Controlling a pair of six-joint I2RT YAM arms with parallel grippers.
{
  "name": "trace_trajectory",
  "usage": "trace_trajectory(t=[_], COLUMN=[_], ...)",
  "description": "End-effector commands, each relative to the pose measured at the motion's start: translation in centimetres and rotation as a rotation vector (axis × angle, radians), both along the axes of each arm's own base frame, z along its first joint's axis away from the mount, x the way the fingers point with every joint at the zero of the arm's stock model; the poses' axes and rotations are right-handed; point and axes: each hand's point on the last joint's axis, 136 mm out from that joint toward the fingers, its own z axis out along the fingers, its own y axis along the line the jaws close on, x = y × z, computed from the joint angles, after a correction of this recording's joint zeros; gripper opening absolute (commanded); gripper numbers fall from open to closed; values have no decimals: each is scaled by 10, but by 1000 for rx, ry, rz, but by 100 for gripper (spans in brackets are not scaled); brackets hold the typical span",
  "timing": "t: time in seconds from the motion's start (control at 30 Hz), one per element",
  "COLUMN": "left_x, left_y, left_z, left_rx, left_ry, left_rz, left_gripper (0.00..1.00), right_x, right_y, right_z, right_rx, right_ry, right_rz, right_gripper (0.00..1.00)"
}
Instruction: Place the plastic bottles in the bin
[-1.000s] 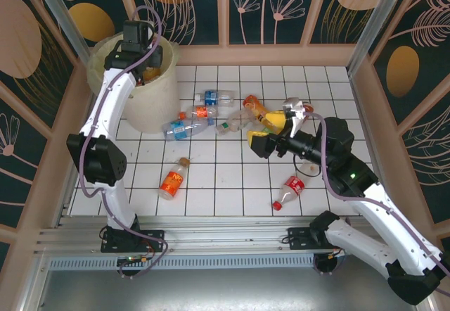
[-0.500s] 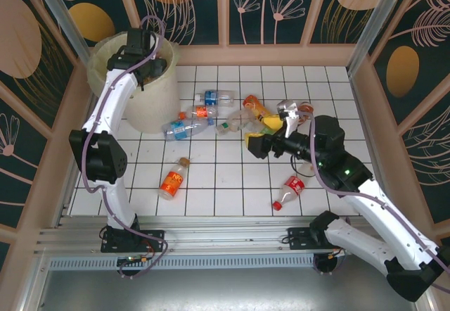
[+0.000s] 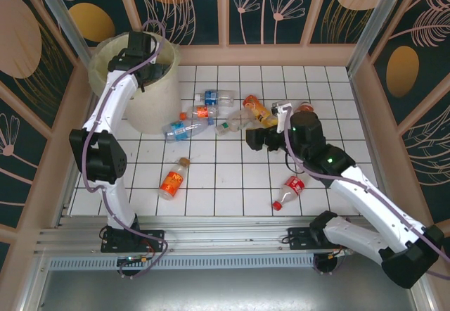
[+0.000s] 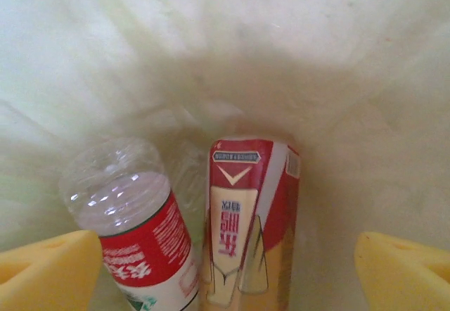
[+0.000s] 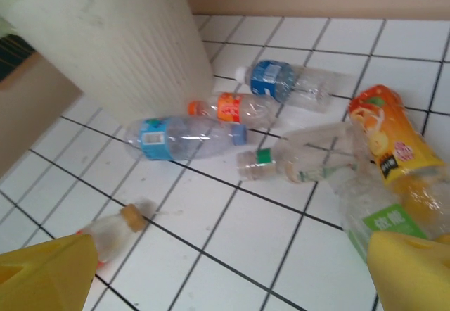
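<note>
My left gripper (image 3: pixel 145 61) hangs open inside the mouth of the cream bin (image 3: pixel 151 107). Its yellow fingertips (image 4: pixel 43 272) stand wide apart, touching nothing. Beneath them, on the pale bag lining (image 4: pixel 232 51), lie an amber bottle with a red and cream label (image 4: pixel 246 216) and a clear bottle with a red label (image 4: pixel 137 237). My right gripper (image 3: pixel 254 140) is open and high over the mid-table tiles. Ahead of it lie a clear green-capped bottle (image 5: pixel 309 157), a light-blue-labelled bottle (image 5: pixel 184 136) and an orange-labelled one (image 5: pixel 235 107).
More bottles lie around: a blue-labelled one (image 3: pixel 214 98), an orange juice bottle (image 3: pixel 258 109), a green-labelled one (image 5: pixel 394 216) by my right finger, a tan-capped orange one (image 3: pixel 172 181) and a red-labelled one (image 3: pixel 288 191). The bin's ribbed wall (image 5: pixel 116 40) stands at far left.
My left gripper went from half open to wide open over the bin, letting its bottle drop inside. The right arm swung left and lower toward the cluster of bottles.
</note>
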Motion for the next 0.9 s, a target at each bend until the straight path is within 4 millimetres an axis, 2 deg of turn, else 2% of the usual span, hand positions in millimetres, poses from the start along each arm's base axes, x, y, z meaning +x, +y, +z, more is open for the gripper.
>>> trace_trajectory(t=[0.0,0.17,0.2,0.3,0.4,0.5,0.6,0.67,0.73,0.87], left_x=[-20,-40,-48,-65,-84,-105,-129,-149,-168,-192], left_y=[11,28,30,29,18,-16,-63,-89,-106,-129], left_z=[56,86,99,117,133,142,139,131,118,88], left_rx=[-9,-32,-54,-136,-247,-418,-624,-761,-847,-881], left_ry=[-101,-192,-232,-323,-399,-427,-375,-332,-295,-223], left_rz=[58,175,191,208,161,5,-220,-347,-430,-489], left_gripper=[97,99,99,99,99,99,99,99,99,99], right_x=[13,27,29,35,40,47,50,54,57,66], right_y=[-13,-22,-23,-28,-33,-44,-48,-51,-54,-59], right_z=[-22,-46,-50,-63,-76,-93,-113,-123,-132,-150], right_rx=[-52,-93,-98,-116,-130,-148,-168,-196,-227,-286], right_ry=[34,93,100,131,169,226,298,325,341,370], right_rz=[-113,-181,-188,-205,-209,-223,-219,-231,-246,-264], right_gripper=[99,99,99,98,96,94,90,88,87,87])
